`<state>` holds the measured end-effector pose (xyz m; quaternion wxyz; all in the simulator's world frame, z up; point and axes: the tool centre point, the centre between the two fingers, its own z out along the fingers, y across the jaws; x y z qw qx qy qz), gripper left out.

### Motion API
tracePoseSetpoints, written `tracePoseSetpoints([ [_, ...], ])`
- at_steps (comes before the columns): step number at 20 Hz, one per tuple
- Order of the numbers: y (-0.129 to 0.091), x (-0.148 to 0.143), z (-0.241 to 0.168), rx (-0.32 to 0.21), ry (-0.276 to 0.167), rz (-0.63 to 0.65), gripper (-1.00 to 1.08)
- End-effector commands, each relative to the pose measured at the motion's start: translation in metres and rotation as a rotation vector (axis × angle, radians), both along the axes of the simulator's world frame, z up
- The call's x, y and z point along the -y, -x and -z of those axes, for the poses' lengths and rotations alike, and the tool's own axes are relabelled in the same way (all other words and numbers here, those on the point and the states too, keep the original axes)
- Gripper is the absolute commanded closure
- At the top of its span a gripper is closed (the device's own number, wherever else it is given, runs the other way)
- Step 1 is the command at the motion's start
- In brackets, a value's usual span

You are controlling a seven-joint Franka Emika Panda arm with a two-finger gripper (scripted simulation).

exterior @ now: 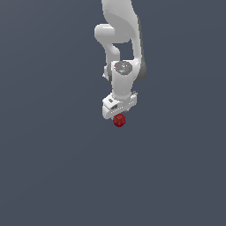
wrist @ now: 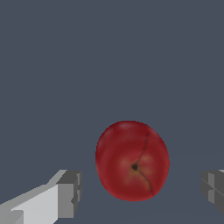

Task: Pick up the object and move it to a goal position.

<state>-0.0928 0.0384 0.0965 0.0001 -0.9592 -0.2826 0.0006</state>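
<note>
Glossy dark-red rounded fruit is sitting below the white gripper's spread grey fingertips, untouched, dimple facing the wrist camera; plain grey floor is lying open all around.

Exterior high and distant, wrist close, sharing object

Plain slate-grey backdrop, perhaps a floor, evenly lit.

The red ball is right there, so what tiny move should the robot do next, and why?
Probably lower the open gripper a bit more, then close the jaws. In the wrist view the red ball sits between the two open fingers, with a gap on each side, so the gripper looks lined up but isn't holding it yet.
</note>
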Motion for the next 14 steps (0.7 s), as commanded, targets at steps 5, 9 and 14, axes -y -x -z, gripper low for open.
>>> tracePoseSetpoints([
  [5, 0.000, 0.000, 0.007, 0.000, 0.000, -0.001, -0.92],
  [9, 0.001, 0.000, 0.024, 0.001, 0.000, -0.003, -0.92],
  [14, 0.001, 0.000, 0.044, 0.001, 0.000, -0.005, -0.92],
])
